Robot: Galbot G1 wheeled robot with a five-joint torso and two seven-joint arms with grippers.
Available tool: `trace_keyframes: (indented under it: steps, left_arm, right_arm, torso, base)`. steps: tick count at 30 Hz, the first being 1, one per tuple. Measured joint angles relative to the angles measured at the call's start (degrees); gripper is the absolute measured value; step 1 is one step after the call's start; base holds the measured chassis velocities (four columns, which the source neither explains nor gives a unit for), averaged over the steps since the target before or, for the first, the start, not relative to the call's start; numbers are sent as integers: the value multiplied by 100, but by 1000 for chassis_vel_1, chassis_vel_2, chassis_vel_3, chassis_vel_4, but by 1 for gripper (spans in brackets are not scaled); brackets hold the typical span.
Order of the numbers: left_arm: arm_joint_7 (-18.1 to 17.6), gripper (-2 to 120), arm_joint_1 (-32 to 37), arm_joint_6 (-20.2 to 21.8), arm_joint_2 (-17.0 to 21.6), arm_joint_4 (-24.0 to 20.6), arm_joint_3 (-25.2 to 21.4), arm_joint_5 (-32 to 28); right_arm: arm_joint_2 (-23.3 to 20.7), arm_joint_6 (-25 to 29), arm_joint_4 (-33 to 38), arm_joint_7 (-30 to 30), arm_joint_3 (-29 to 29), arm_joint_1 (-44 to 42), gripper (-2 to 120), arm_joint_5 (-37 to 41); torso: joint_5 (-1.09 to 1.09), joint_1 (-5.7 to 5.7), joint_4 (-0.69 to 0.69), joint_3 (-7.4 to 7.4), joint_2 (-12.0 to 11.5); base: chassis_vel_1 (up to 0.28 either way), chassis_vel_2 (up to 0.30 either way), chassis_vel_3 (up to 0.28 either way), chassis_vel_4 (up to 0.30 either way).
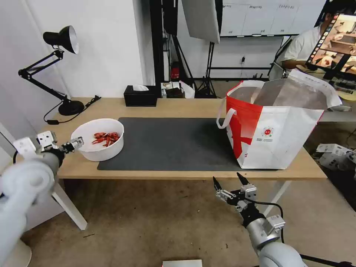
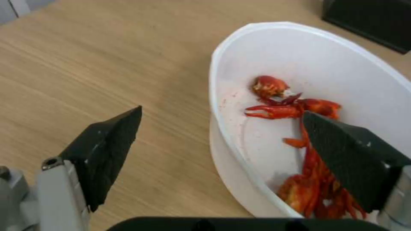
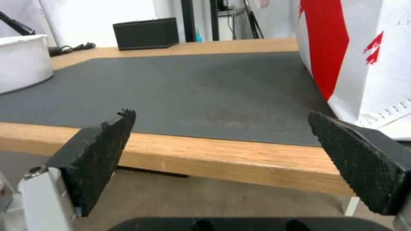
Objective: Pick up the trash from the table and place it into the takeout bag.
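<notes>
We see the white bowl [image 1: 99, 144] at the left end of the surface [image 1: 193, 107], partly on the grey mat [image 1: 170, 142], holding red shells [image 1: 106, 138]. Our left gripper [image 2: 222, 141] has its jaws wide apart, straddling the bowl's near-left rim, gripping nothing. The bag [image 1: 276, 124] stands upright at the right end, mouth open upward, its contents hidden. Our right gripper [image 1: 230, 183] waits slightly above and just beyond the surface's near edge, jaws wide open and empty.
</notes>
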Motion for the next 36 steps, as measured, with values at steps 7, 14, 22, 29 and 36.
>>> trace_keyframes:
  steps: [7, 14, 22, 29, 36]
  left_arm:
    - [-284, 100, -596, 368, 25, 573, 326, -837]
    - [-521, 100, -1231, 402, -115, 1162, 640, -1566]
    - [-688, 84, -1430, 424, -188, 1406, 834, -1677]
    - [-701, 59, -1398, 407, -156, 1340, 853, -1710]
    - [-647, 29, -1328, 413, -72, 1319, 783, -1764]
  right_arm:
    - [0, 0, 0, 0, 0, 0, 100, 0]
    - [0, 0, 0, 0, 0, 0, 100, 0]
    - [0, 0, 0, 0, 0, 0, 100, 0]
    - [0, 0, 0, -1, 0, 0, 100, 0]
    - [0, 0, 0, -1, 0, 0, 100, 0]
  torso:
    - [0, 0, 1, 0, 0]
    - [0, 0, 0, 0, 0]
    - [0, -1, 0, 0, 0]
    - [0, -1, 1, -1, 0]
    - [1, -1, 1, -1, 0]
  base:
    - [0, 0, 0, 0]
    - [0, 0, 0, 0]
    - [0, 0, 0, 0]
    - [0, 0, 0, 0]
    - [0, 0, 0, 0]
